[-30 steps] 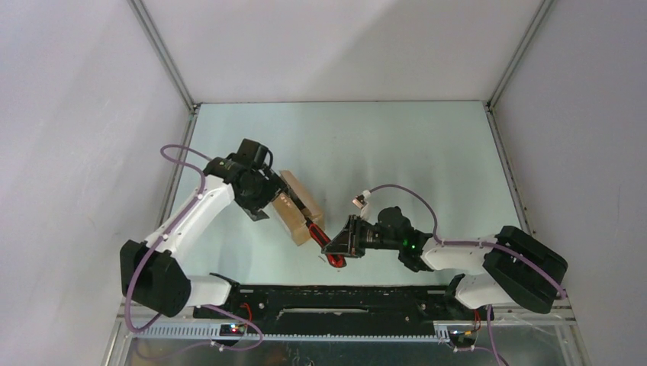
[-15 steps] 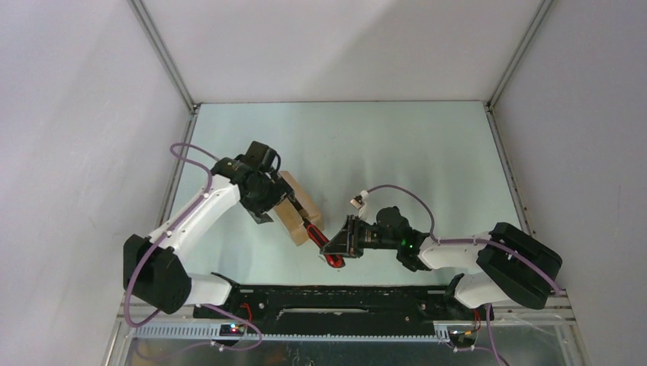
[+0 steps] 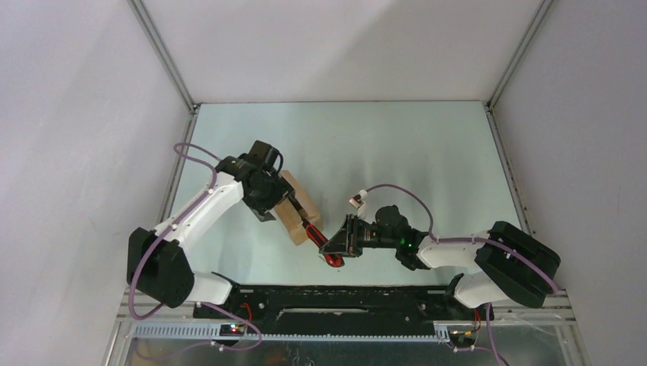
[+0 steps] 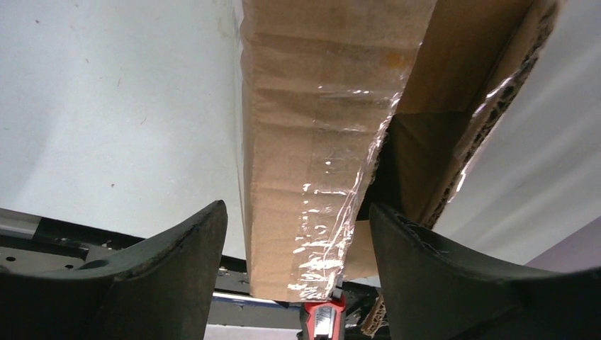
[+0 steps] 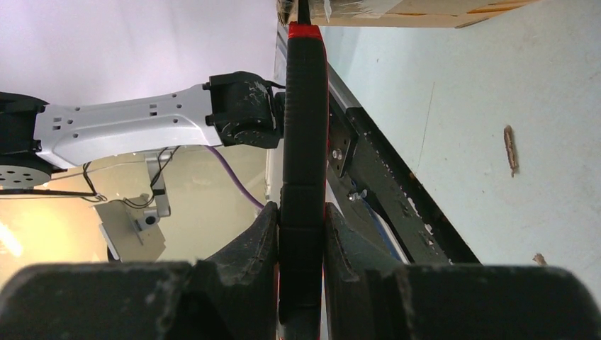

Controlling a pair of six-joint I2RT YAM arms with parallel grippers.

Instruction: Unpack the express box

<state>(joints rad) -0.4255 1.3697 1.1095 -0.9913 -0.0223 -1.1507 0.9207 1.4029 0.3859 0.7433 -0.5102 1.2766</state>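
Note:
The express box [image 3: 294, 204], a brown taped carton with a flap raised, lies on the pale table left of centre. My left gripper [image 3: 281, 203] is open and straddles it. In the left wrist view the box [image 4: 312, 163] sits between the fingers [image 4: 177, 269], with a thin gap on the left side. My right gripper [image 3: 333, 244] is shut on a red-handled knife [image 3: 314, 233]. In the right wrist view the knife [image 5: 303, 106] points up to the box's edge [image 5: 397, 8], and its blade tip meets the tape there. The knife's red tip also shows under the box [image 4: 322, 319].
A black rail [image 3: 336, 293] runs along the near edge by the arm bases. Grey walls close in the table [image 3: 427, 152] on three sides. Small brown scraps [image 5: 509, 138] lie on the table. My left arm [image 5: 127, 127] shows in the right wrist view.
My left gripper has come down slightly and the box has stayed in place. My right gripper has hardly moved, with the knife still at the box.

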